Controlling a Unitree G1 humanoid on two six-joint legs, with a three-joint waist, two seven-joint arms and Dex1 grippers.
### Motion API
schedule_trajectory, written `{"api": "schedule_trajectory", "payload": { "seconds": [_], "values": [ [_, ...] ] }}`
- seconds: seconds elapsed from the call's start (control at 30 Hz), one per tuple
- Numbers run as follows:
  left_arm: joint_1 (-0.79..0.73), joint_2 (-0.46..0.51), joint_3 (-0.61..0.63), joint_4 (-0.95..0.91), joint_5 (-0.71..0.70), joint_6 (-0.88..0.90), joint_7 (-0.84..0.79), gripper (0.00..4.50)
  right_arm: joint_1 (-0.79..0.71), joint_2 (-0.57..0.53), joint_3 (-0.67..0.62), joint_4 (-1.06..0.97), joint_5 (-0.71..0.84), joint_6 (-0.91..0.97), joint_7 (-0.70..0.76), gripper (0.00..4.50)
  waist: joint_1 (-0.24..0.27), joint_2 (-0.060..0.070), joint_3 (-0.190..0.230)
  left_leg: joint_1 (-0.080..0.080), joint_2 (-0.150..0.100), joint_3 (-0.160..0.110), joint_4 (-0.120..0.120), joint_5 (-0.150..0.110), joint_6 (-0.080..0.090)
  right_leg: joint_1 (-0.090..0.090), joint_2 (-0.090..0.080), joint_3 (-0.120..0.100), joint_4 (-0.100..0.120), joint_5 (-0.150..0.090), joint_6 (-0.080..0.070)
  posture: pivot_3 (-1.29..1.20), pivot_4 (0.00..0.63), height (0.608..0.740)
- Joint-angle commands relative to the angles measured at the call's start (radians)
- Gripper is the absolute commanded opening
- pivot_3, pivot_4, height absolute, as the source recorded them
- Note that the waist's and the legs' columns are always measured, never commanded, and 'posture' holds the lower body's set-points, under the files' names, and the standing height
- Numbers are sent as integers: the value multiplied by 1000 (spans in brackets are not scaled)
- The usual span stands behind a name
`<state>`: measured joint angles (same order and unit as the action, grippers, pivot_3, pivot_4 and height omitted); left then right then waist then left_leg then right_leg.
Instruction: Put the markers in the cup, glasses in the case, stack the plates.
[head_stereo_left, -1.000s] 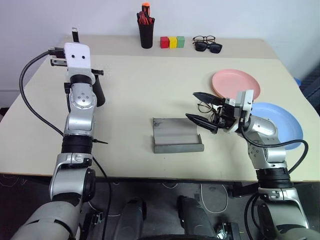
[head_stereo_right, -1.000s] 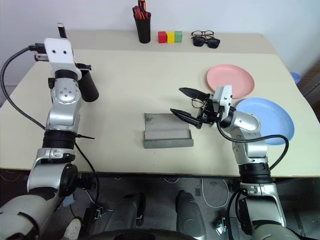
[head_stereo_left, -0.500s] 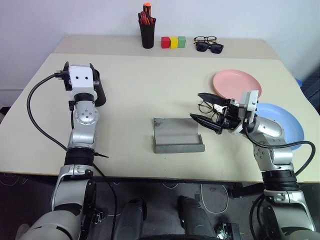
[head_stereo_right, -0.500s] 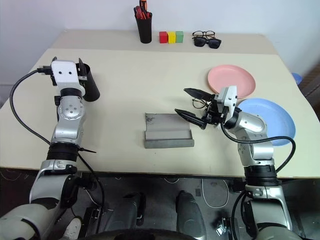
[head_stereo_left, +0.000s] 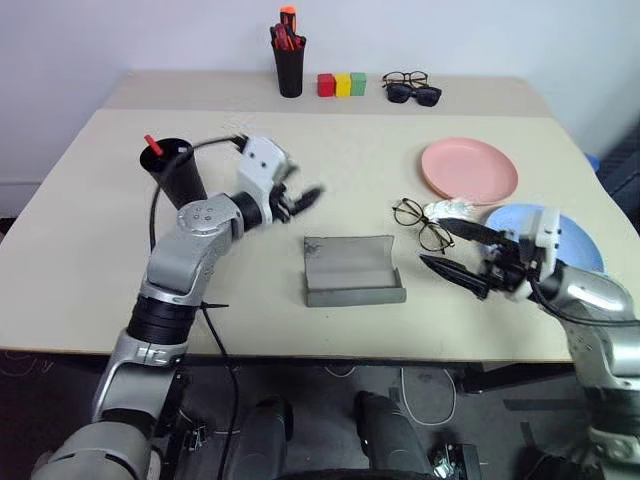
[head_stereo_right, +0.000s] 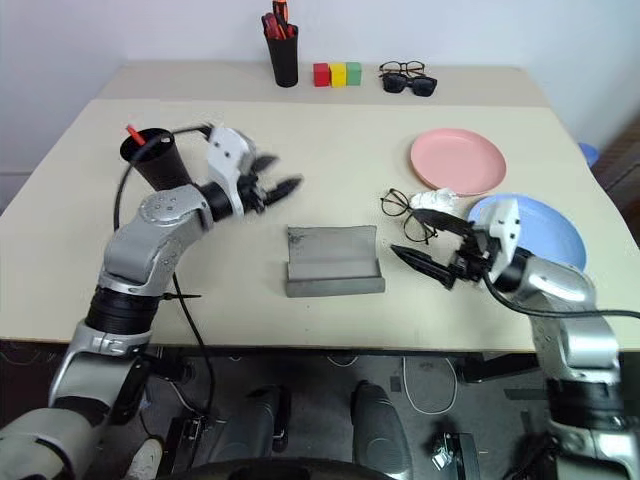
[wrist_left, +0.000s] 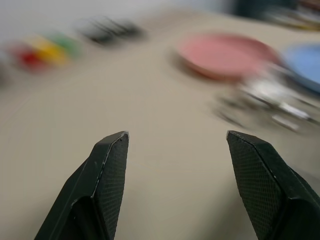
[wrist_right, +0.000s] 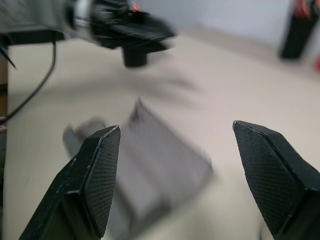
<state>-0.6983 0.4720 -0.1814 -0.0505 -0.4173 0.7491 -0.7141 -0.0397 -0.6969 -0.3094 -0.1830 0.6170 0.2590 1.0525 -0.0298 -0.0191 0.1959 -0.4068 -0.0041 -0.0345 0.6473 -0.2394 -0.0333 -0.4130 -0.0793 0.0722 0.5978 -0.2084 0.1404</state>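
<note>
both fingers (wrist_left: 111, 165) pairs spread, empty; marker (head_stereo_left: 153, 144) in cup (head_stereo_left: 178, 172), glasses (head_stereo_left: 421, 222) beside open case (head_stereo_left: 352, 268)

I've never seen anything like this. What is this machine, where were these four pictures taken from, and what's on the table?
It is a humanoid robot with two arms. Two pictures look down from its head; the other two come from cameras on its wrists, looking along the black fingers.

The left hand and the right hand are both open and hold nothing.

On the table lie an open grey case, wire-rimmed glasses, a pink plate and a blue plate. A black cup holds a marker. At the far edge stand a pen holder, three coloured blocks and sunglasses.
</note>
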Motion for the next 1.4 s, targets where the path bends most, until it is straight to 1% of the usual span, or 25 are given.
{"api": "schedule_trajectory", "payload": {
  "seconds": [0.03,0.13,0.2,0.27,0.4,0.47,0.6,0.7,0.77,0.87,1.07,1.27,1.4],
  "values": [
    [-73,87,-104,-34,-50,83,-248,3170,139,-28,-128,-110,34,23,-22,3646,0,0,0,0,0,0,0,0,0,0,0,0,0,0,0,0,150,740],
    [-125,140,-194,-20,-51,75,-442,3170,287,-11,-216,-168,31,21,-47,3646,-5,0,0,-1,0,1,1,0,0,0,-1,1,-2,-1,-1,0,150,740],
    [-164,154,-249,9,-31,56,-541,3170,355,12,-252,-208,35,18,-75,3646,-5,0,0,-1,0,1,2,0,0,1,-1,1,-2,-1,-1,0,150,740],
    [-194,153,-294,44,0,33,-599,3170,399,34,-268,-243,37,14,-100,3646,-10,0,0,0,0,1,3,0,0,1,-1,1,-3,-1,-2,0,150,740],
    [-245,118,-384,119,88,-10,-649,3170,452,77,-283,-313,41,10,-152,3646,-14,0,0,0,0,1,3,0,0,1,-1,1,-2,-1,-2,0,150,740],
    [-265,84,-436,159,145,3,-628,3170,468,94,-288,-341,46,7,-175,3646,-11,0,0,0,0,1,3,0,0,1,-1,1,-3,-1,-2,0,150,740],
    [-274,19,-491,232,232,9,-585,3170,488,111,-289,-371,46,2,-205,3646,-5,0,0,-2,0,1,3,0,0,0,-1,1,-3,-1,-2,0,150,740],
    [-275,-17,-499,270,275,16,-558,2442,497,114,-288,-379,44,-3,-217,3646,-1,-1,0,-2,0,1,2,-1,1,-1,-1,1,-3,-2,-2,0,150,740],
    [-280,-37,-491,273,284,39,-545,1477,499,115,-288,-381,44,-6,-222,3646,0,0,0,-2,0,1,2,-1,1,-1,-1,1,-3,-2,-2,0,150,740],
    [-278,-42,-486,266,298,47,-538,88,497,111,-285,-378,45,-9,-227,3646,9,0,0,-2,0,1,2,-1,1,-1,-1,1,-3,-2,-2,0,150,740],
    [-266,-32,-476,257,312,45,-533,88,463,100,-267,-353,33,-14,-225,3646,11,0,0,-2,0,1,2,-1,1,0,-1,1,-3,-2,-2,0,150,740],
    [-279,-72,-474,305,329,21,-502,88,406,83,-240,-310,12,-23,-212,3646,15,0,0,-2,0,1,3,-1,1,0,-2,1,-3,-2,-2,0,150,740],
    [-278,-96,-465,278,328,36,-497,88,381,73,-230,-300,9,-21,-206,3646,18,0,0,-2,0,1,3,-1,1,0,-2,1,-4,-2,-2,0,150,740]
  ]
}}
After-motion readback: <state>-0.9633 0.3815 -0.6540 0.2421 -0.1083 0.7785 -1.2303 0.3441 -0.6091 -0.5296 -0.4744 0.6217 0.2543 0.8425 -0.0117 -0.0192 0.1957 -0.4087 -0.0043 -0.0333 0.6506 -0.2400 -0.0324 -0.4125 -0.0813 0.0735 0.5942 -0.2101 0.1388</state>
